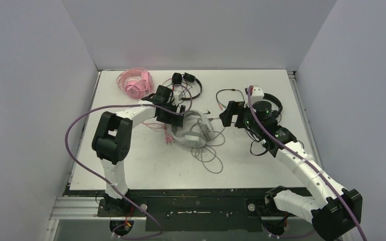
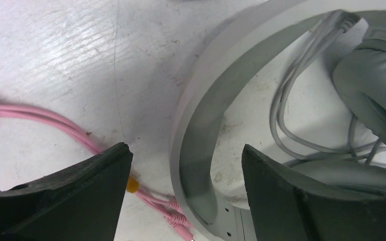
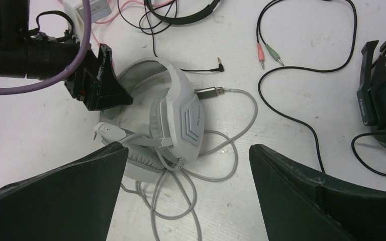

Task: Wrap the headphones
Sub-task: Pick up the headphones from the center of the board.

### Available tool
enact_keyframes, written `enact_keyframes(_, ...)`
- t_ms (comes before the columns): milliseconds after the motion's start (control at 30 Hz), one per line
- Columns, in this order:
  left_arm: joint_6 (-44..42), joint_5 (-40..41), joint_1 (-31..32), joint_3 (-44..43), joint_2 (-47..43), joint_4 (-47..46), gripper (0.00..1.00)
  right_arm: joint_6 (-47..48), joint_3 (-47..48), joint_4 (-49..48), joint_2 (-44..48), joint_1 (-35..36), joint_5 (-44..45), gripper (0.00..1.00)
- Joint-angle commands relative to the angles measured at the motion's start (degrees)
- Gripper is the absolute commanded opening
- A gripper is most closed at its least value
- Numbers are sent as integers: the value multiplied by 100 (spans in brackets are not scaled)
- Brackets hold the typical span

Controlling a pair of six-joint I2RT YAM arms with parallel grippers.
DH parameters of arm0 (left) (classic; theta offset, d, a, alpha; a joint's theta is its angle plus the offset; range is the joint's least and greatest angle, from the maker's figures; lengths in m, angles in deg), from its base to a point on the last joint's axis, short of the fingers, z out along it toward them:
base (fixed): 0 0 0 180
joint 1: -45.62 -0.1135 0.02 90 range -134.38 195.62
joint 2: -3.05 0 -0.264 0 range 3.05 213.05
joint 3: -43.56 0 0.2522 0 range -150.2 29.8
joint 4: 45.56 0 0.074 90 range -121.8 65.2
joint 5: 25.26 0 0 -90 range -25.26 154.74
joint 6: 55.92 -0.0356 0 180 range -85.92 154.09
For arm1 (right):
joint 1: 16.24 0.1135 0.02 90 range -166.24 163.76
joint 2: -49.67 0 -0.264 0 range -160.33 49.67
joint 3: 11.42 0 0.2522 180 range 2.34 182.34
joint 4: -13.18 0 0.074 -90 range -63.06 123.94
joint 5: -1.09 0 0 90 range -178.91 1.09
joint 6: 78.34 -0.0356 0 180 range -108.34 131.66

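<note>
The white-grey headphones (image 1: 193,131) lie mid-table with their grey cable (image 3: 181,191) loose in loops in front. My left gripper (image 2: 185,148) is open, its jaws either side of the grey headband (image 2: 201,115) with gaps on both sides. My right gripper (image 3: 187,146) hangs open above the ear cup (image 3: 188,118) and the cable, holding nothing. The pink headphones (image 1: 135,83) sit at the back left, and their pink cable (image 2: 55,119) runs under the left finger. One black pair (image 1: 188,83) lies at the back, another (image 3: 382,100) beside the right arm.
A USB plug (image 3: 211,92) on the grey cable lies right of the headband. A black cable ending in pink and green plugs (image 3: 269,52) curls across the right side. Pink plugs (image 2: 173,216) rest against the headband's base. Walls close in the table on three sides.
</note>
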Motion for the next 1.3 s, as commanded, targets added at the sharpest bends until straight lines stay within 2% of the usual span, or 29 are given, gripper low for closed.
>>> enact_keyframes(0,-149,145,137,-465,391,270,72,0,-94,-189,253,37,159,96)
enact_keyframes(167,-147,445,145,-734,614,326,68,-78,-225,-241,367,34,194,96)
enact_keyframes(367,-193,1086,277,-757,793,528,57,-98,-277,-205,505,34,279,95)
enact_keyframes(567,-127,2062,469,-848,727,813,24,-93,-246,-178,542,37,348,95)
enact_keyframes(733,50,2606,479,-820,-176,773,5,-93,-295,-170,592,37,333,95)
enact_keyframes(967,303,3553,479,-774,-1582,1105,0,-22,-338,-238,736,36,208,95)
enact_keyframes(1133,594,3889,449,-295,-2749,650,0,-61,-478,-503,881,40,25,96)
enact_keyframes(1267,519,4071,397,54,-3614,137,0,-52,-526,-638,969,54,-141,96)
